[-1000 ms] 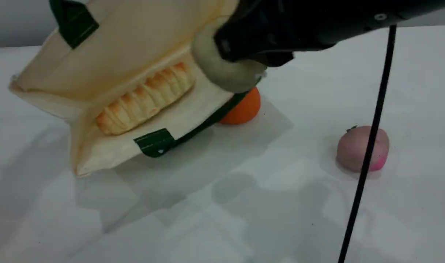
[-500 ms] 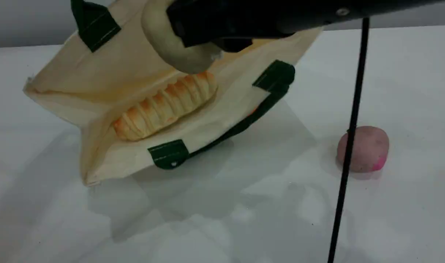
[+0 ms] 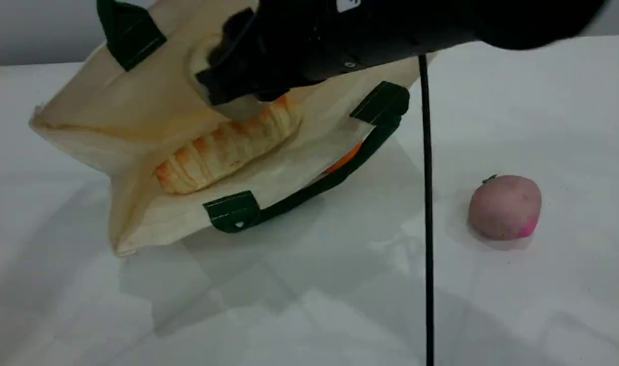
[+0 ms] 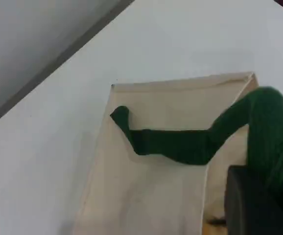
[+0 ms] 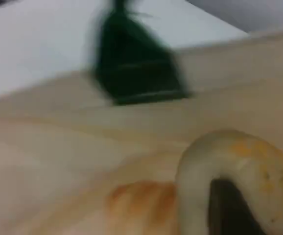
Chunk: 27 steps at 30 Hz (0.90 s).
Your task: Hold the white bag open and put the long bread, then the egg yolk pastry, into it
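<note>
Surface (image 3: pixel 543 101): carried white bag (image 3: pixel 136 101) at far left, mouth tipped near-right for loading.
Strap handle (image 4: pixel 180 147): clamped in shut left pincer (image 4: pixel 259 196), keeping mouth raised.
Long bread (image 3: pixel 223 147): inside bag.
Egg yolk pastry (image 5: pixel 239 166): gripped by right pincer (image 3: pixel 233 86) at mouth, above bread, unreleased.

Bulky matte-black right arm housing (image 3: pixel 390 30), small white label patch (image 3: pixel 349 5) on top, one tiny round screw (image 3: pixel 349 64); thin black cable (image 3: pixel 427 203) hanging straight down.
</note>
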Tool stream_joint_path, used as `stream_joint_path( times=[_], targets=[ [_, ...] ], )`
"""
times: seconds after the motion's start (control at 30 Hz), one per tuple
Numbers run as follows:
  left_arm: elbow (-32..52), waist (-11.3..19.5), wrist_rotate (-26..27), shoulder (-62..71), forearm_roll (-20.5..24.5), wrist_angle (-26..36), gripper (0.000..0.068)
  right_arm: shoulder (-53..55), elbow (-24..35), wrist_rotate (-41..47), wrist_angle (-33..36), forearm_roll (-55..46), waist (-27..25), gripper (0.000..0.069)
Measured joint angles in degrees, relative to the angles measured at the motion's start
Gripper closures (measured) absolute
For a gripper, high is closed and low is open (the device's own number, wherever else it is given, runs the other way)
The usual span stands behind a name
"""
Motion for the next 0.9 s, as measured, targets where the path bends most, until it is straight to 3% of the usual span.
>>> stream_joint_path(
  times=[0.3,0.5,0.57,0.77,0.9],
  targets=[
    [0.0,0.0,0.0,0.0,-0.1,-0.1,0.0601,3.7,-5.8,-0.3,4.9,0.0,-9.3,0.0503],
    [0.0,0.0,0.2,0.0,0.0,-0.1,0.0601,3.7,-5.8,-0.3,6.0,-0.1,-9.9,0.0494],
    [0.0,0.0,0.2,0.0,0.1,-0.1,0.0601,3.7,-5.8,-0.3,7.4,-0.1,-9.9,0.0444],
    [0.0,0.0,0.3,0.0,0.4,0.0,0.0601,3.1,-5.8,3.3,10.1,0.0,-9.9,0.0164],
    [0.0,0.0,0.3,0.0,0.4,0.0,0.0601,1.3,-5.8,3.4,12.9,0.0,-9.9,0.0093]
  ],
)
